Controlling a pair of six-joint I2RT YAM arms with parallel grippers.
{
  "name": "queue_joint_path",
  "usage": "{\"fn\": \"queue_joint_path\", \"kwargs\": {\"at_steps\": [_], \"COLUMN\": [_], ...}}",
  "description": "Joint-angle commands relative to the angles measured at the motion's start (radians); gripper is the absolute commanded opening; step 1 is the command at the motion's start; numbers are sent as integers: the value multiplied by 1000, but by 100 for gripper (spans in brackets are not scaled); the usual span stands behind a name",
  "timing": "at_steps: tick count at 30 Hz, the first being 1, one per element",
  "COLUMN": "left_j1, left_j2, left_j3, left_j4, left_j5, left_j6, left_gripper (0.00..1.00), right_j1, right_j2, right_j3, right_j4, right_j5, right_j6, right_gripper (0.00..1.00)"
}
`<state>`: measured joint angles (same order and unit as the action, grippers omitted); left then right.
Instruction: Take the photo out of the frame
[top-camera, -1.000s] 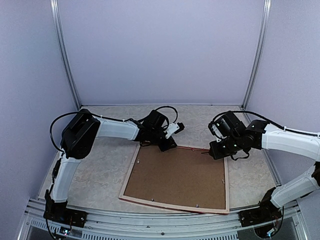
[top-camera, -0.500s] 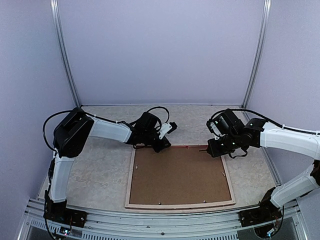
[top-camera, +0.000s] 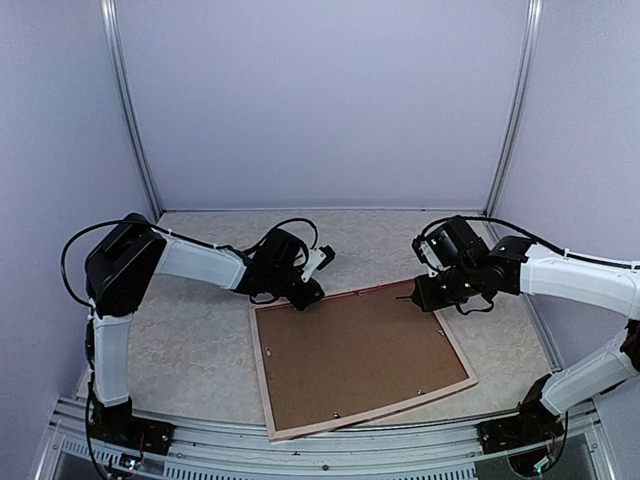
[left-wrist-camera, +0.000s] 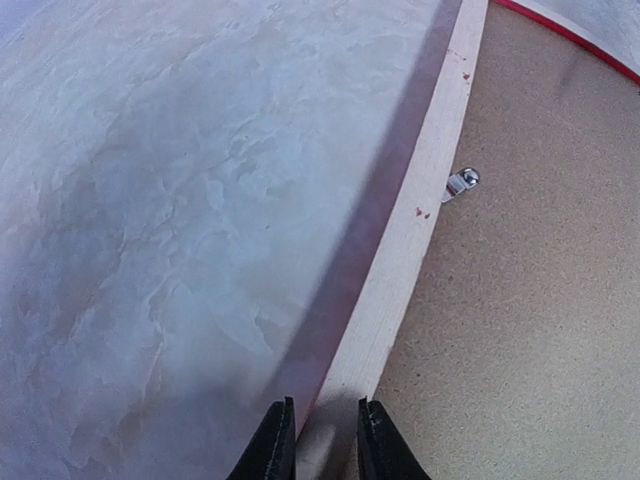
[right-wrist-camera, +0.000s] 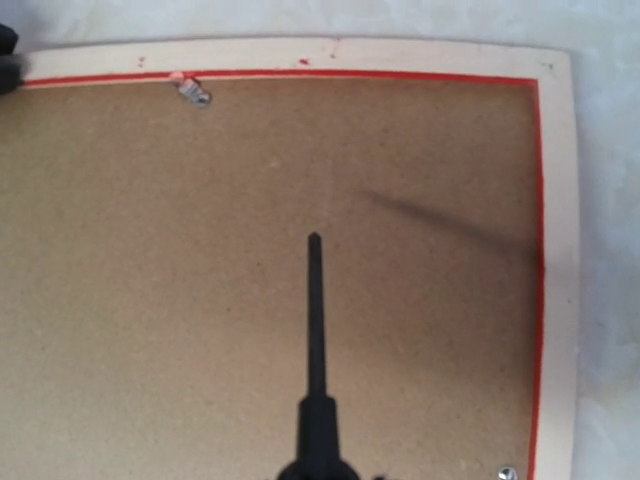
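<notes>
The photo is out of sight. I judge it lies under the brown backing board (top-camera: 360, 350) inside the frame (top-camera: 261, 374), which rests face down and askew on the worktop (top-camera: 190, 340). A thin print should be light, limp and easily creased, so it is best lifted by an edge once the board is out. The left fingers (left-wrist-camera: 278, 450) pinch the frame's pale wooden rail near its far left corner. The right fingers (top-camera: 420, 296) grip a screwdriver (right-wrist-camera: 316, 330), its tip over the board. There is one frame, one board and one screwdriver; the right wrist view shows two metal clips (right-wrist-camera: 197, 95).
</notes>
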<state>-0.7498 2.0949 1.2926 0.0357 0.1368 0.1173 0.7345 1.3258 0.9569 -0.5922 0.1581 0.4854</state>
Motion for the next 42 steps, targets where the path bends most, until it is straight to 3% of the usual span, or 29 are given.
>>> {"fn": "queue_joint_path", "kwargs": {"at_steps": [1, 6, 10, 19, 28, 31, 42], "left_j1": [-11, -20, -24, -17, -17, -17, -14], "left_j2": [-35, -48, -4, 110, 147, 147, 139], "left_j3": [-4, 56, 132, 250, 228, 209, 151], "left_j4": [-128, -133, -154, -175, -162, -161, -123], "left_j5": [-36, -12, 6, 93, 108, 100, 109], "left_j6": [-41, 4, 54, 120, 124, 124, 114], "left_gripper": [26, 49, 55, 52, 50, 46, 40], "right_j1": [-8, -8, -8, -8, -14, -22, -27], "right_j2": [-27, 7, 31, 119, 278, 326, 390], "right_j3": [-19, 3, 6, 56, 152, 181, 251], "right_j4": [80, 92, 103, 139, 180, 186, 164], "right_j5": [-49, -76, -85, -77, -85, -89, -95], "right_j6": [-24, -33, -28, -45, -78, -86, -94], "right_gripper": [0, 0, 0, 0, 0, 0, 0]}}
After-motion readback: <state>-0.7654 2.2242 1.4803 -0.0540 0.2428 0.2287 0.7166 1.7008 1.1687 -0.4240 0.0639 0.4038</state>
